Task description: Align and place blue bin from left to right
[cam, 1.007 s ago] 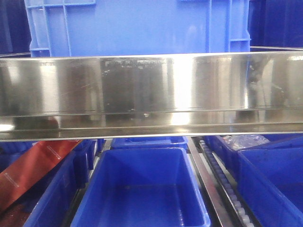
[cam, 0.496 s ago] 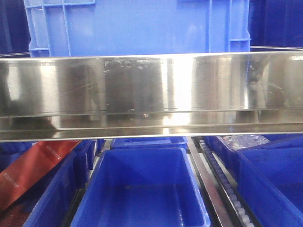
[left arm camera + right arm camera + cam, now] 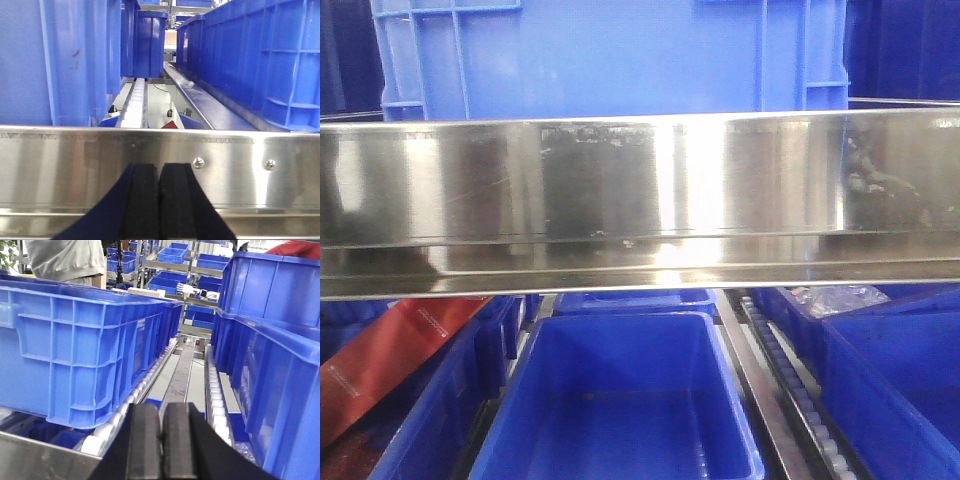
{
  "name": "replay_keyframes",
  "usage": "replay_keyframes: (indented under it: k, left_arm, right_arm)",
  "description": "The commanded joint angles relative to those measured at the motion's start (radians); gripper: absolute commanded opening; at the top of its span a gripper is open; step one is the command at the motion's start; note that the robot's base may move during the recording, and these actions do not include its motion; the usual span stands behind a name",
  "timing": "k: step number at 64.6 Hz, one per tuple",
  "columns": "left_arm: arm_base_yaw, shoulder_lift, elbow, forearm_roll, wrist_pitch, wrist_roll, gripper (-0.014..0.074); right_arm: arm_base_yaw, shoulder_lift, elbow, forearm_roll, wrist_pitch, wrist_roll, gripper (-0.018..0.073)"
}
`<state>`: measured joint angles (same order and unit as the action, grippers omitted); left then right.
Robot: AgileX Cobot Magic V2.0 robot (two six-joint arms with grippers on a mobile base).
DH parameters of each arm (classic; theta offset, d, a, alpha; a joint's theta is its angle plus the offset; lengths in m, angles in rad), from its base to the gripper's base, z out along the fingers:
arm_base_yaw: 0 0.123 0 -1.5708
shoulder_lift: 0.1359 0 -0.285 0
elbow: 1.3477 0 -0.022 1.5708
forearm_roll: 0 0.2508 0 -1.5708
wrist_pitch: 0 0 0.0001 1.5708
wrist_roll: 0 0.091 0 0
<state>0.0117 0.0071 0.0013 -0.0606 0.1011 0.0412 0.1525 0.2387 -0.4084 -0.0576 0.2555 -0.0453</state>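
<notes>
On the upper shelf level, behind a polished steel rail (image 3: 640, 190) with smeared reflections, sits the blue bin (image 3: 610, 55): sky-blue plastic, raised vertical ribs, boxed corner frames, thick rim. In the right wrist view it rests on a white roller track (image 3: 125, 410), left of the steel centre strip (image 3: 180, 375); stacked smooth-walled bins (image 3: 270, 350) on the right. Below the rail, a smaller deep-blue bin (image 3: 620, 400), open top, glossy. Left tool (image 3: 159, 200): black pads pressed together, holding nothing, just in front of the rail. Right tool (image 3: 161, 440): pads likewise together, nothing gripped.
</notes>
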Motion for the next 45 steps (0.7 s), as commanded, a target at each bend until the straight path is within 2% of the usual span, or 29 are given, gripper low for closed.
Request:
replay_keyframes:
  k: [1, 7, 14, 20, 26, 45]
  left_arm:
    - [0.006, -0.007, -0.001, 0.002, -0.022, 0.003, -0.0111]
    - [0.006, -0.007, -0.001, 0.002, -0.022, 0.003, -0.0111]
    - [0.006, -0.007, -0.001, 0.002, -0.022, 0.003, -0.0111]
    - [0.006, -0.007, -0.001, 0.002, -0.022, 0.003, -0.0111]
    - [0.006, -0.007, -0.001, 0.002, -0.022, 0.003, -0.0111]
    - [0.006, -0.007, -0.001, 0.002, -0.022, 0.003, -0.0111]
  right_arm:
    - [-0.005, -0.006, 0.002, 0.006, -0.025, -0.007, -0.0048]
    - [-0.036, -0.006, 0.002, 0.033, -0.02, -0.007, -0.0048]
    - [-0.13, -0.011, 0.006, 0.096, 0.002, -0.007, -0.0048]
    - [-0.218, -0.045, 0.043, 0.115, -0.006, -0.007, -0.0048]
    - [-0.27, -0.1, 0.114, 0.126, -0.029, 0.004, -0.0048]
    - [-0.272, -0.239, 0.391, 0.126, -0.14, 0.007, -0.0048]
